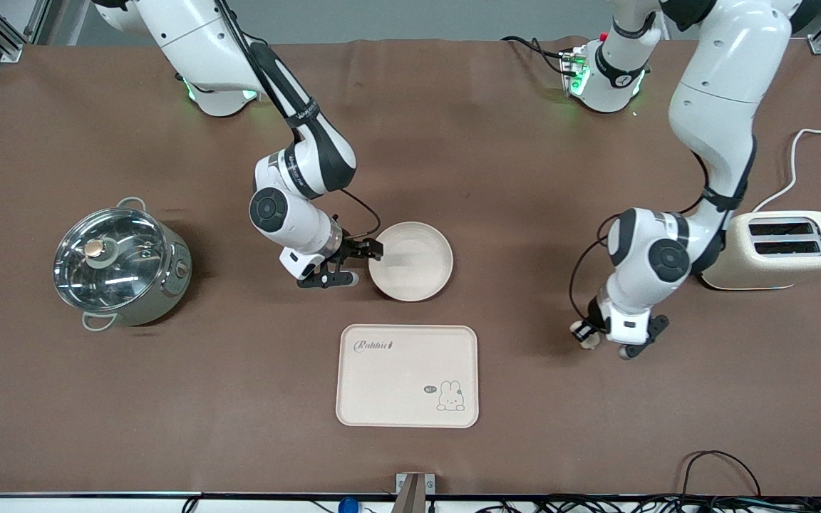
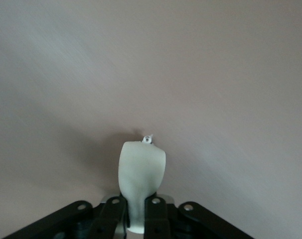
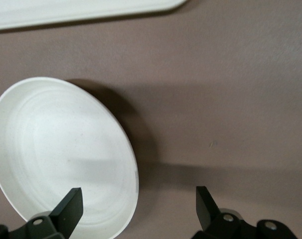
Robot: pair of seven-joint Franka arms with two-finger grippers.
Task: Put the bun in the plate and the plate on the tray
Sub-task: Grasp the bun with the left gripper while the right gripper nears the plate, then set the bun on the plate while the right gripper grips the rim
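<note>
I have the bun (image 2: 141, 186) pinched in the left gripper (image 1: 604, 341) over bare table toward the left arm's end, the right gripper (image 1: 355, 263) spread wide astride the plate (image 1: 417, 274) rim, farther from the front camera than the tray (image 1: 382, 381), so next I judge the bun must travel to the plate.
</note>
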